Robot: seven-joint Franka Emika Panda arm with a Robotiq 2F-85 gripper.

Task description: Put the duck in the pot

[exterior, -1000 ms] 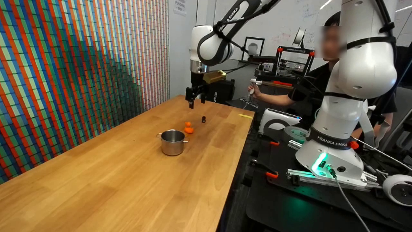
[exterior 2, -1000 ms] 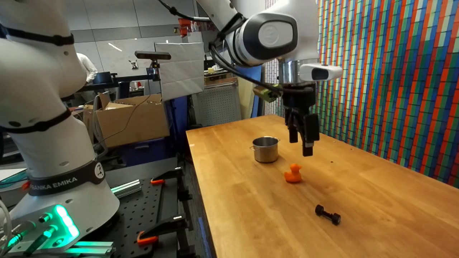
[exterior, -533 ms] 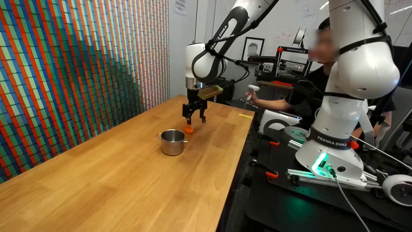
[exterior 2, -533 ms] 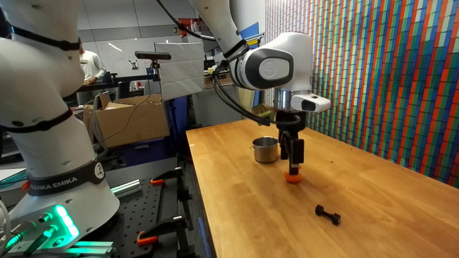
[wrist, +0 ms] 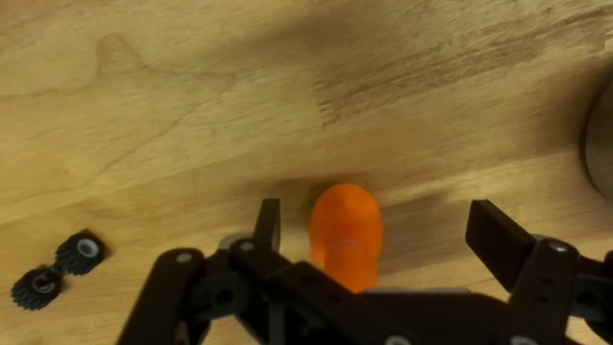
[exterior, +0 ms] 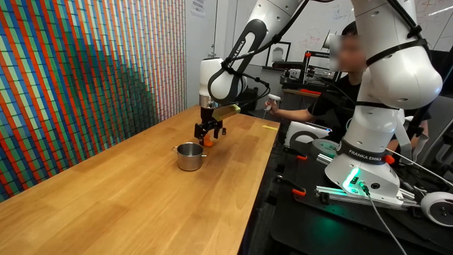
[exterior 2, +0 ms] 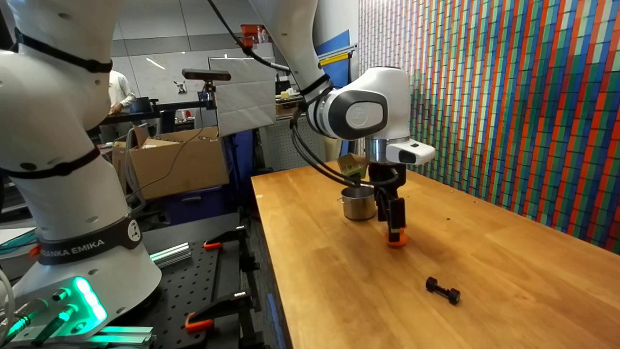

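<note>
The orange duck (wrist: 346, 215) stands upright on the wooden table, seen from above in the wrist view. It also shows in both exterior views (exterior: 208, 142) (exterior 2: 403, 239), partly hidden by a finger. My gripper (wrist: 378, 223) is open, with its fingers on either side of the duck. The duck is nearer the finger at the left of the wrist view, with a gap on both sides. The gripper is low over the table in both exterior views (exterior: 208, 139) (exterior 2: 389, 230). The silver pot (exterior: 190, 161) stands upright close by. It also shows at the wrist view's right edge (wrist: 601, 143).
A small black pair of wheels on an axle (exterior 2: 442, 291) lies on the table, left of the gripper in the wrist view (wrist: 58, 270). The wooden table (exterior: 141, 198) runs along a wall of coloured tiles. A person (exterior: 350, 56) stands behind the robot's base.
My gripper has come down from well above the table to the duck, staying open. It has shifted slightly toward the pot. The duck, pot and wheels have not moved.
</note>
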